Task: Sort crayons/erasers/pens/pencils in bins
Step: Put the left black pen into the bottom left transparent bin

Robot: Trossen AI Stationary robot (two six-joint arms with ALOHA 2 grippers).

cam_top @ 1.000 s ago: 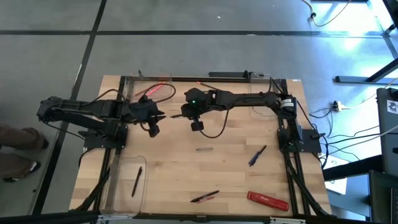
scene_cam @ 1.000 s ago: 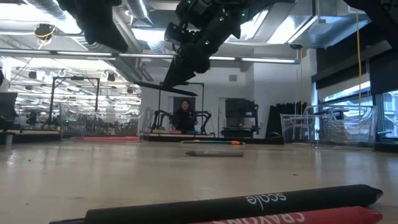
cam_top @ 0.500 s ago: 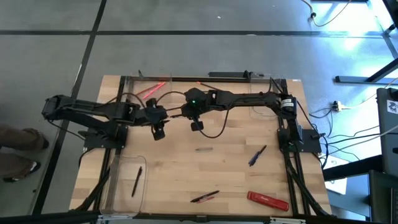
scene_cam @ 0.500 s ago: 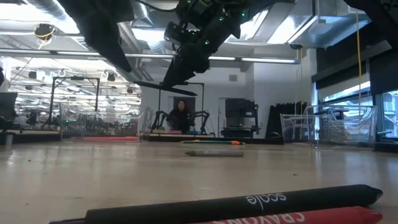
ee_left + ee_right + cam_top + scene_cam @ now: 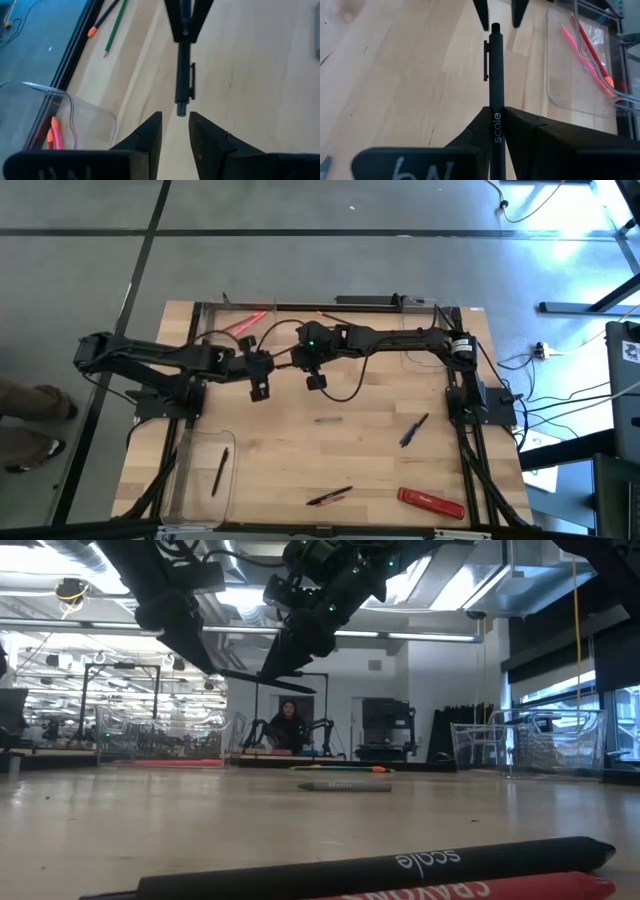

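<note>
A slim black pen (image 5: 494,85) with a clip and white "scale" lettering is hanging in mid-air, upper centre of the high view, above the table (image 5: 300,460). The right gripper (image 5: 494,117) is reaching in from the right, clamping its jaws on the pen's barrel. The left gripper (image 5: 175,122) is stretching in from the left, facing it, jaws apart around the pen's tip without touching. A pink and a red pencil are lying in the clear bin (image 5: 560,95) nearby.

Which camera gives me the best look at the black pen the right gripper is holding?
The right wrist view: the pen runs out from the right gripper, clip and lettering clear. The left wrist view shows it lengthwise before the open left gripper; the high and low views barely show it.
</note>
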